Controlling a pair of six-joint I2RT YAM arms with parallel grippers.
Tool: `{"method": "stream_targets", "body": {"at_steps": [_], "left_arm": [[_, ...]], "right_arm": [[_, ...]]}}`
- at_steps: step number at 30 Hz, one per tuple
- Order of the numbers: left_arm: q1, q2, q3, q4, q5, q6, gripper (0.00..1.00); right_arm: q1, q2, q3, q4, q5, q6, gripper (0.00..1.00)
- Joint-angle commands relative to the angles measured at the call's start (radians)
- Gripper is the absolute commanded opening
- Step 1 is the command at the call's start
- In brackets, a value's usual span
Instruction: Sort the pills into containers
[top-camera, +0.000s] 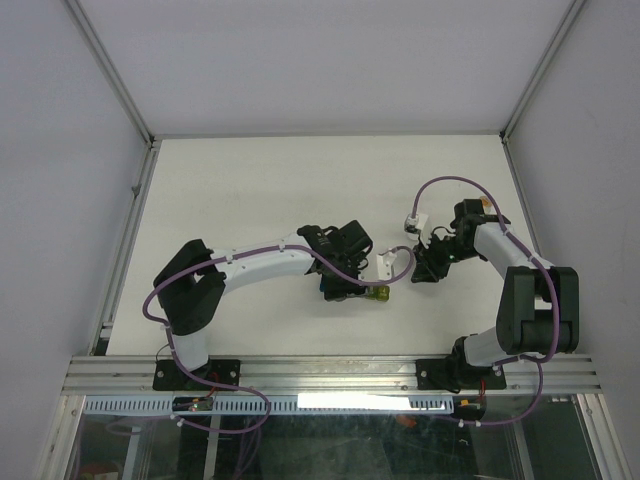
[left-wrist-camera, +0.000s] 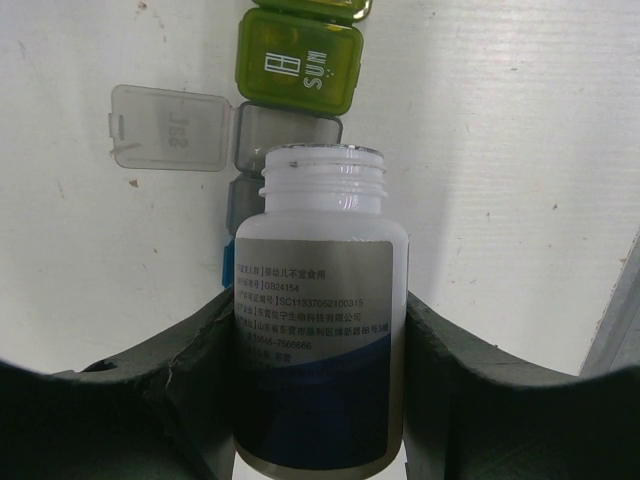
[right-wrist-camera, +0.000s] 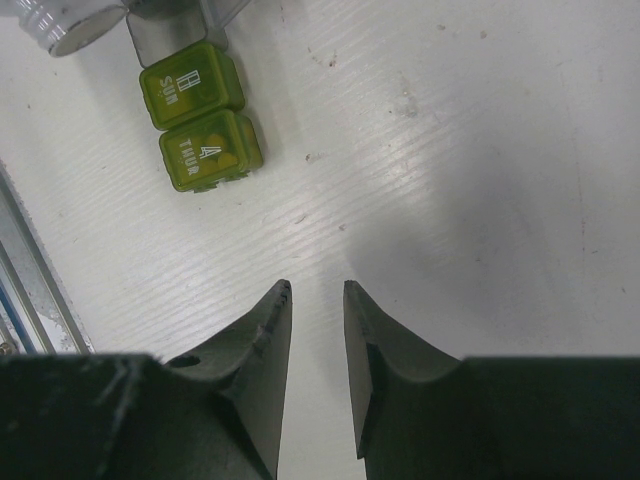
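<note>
My left gripper (left-wrist-camera: 320, 305) is shut on a white bottle (left-wrist-camera: 320, 220) with a grey and blue label. The bottle has no cap, and its open mouth (left-wrist-camera: 322, 160) lies over the containers (left-wrist-camera: 298, 62), a strip of small joined compartments. One grey compartment (left-wrist-camera: 290, 138) is open, its clear lid (left-wrist-camera: 170, 128) flipped out to the left. The yellow-green ones (right-wrist-camera: 190, 85) are closed. My right gripper (right-wrist-camera: 317, 290) hovers over bare table to the right of the strip, its jaws slightly open with nothing between them. Yellowish pills show through the lid of the end green compartment.
In the top view both arms meet near the middle of the white table (top-camera: 250, 190), the left gripper (top-camera: 350, 275) over the strip and the right gripper (top-camera: 428, 268) beside it. A metal rail (right-wrist-camera: 25, 290) runs along the near table edge.
</note>
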Motion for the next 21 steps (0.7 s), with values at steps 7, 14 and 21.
{"method": "stream_targets", "body": {"at_steps": [7,14,21], "left_arm": [[-0.010,-0.018,0.045,0.017,-0.021,0.001,0.00],[-0.007,0.006,0.056,-0.015,-0.058,0.000,0.00],[-0.022,-0.016,0.090,-0.013,-0.042,-0.008,0.00]], "right_arm": [[-0.009,-0.005,0.042,0.003,-0.025,-0.006,0.30],[-0.009,0.000,0.053,-0.007,-0.030,-0.008,0.30],[-0.010,-0.004,0.053,-0.012,-0.035,-0.010,0.30]]}}
